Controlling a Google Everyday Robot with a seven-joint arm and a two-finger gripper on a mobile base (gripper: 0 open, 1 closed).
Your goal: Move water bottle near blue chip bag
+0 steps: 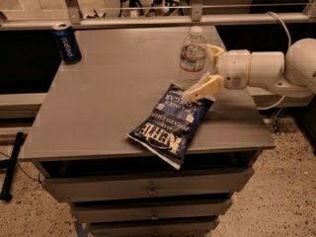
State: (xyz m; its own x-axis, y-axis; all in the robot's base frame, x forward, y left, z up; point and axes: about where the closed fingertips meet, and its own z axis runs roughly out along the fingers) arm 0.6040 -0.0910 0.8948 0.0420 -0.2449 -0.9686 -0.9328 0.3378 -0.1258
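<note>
The water bottle (192, 57), clear with a white cap and pale label band, stands upright on the grey table (113, 98), right at the far end of the blue chip bag (173, 124). The bag lies flat near the front edge, its white lettering facing up. My gripper (200, 74) reaches in from the right at the bottle's right side. It is open: the near finger (203, 88) hangs over the bag's top end, and the far finger (213, 50) sits just behind and to the right of the bottle.
A blue soda can (66, 42) stands at the far left corner of the table. The table is the top of a drawer cabinet (148, 189). A rail and a glass partition (148, 14) run behind it. My white arm (266, 70) spans the table's right edge.
</note>
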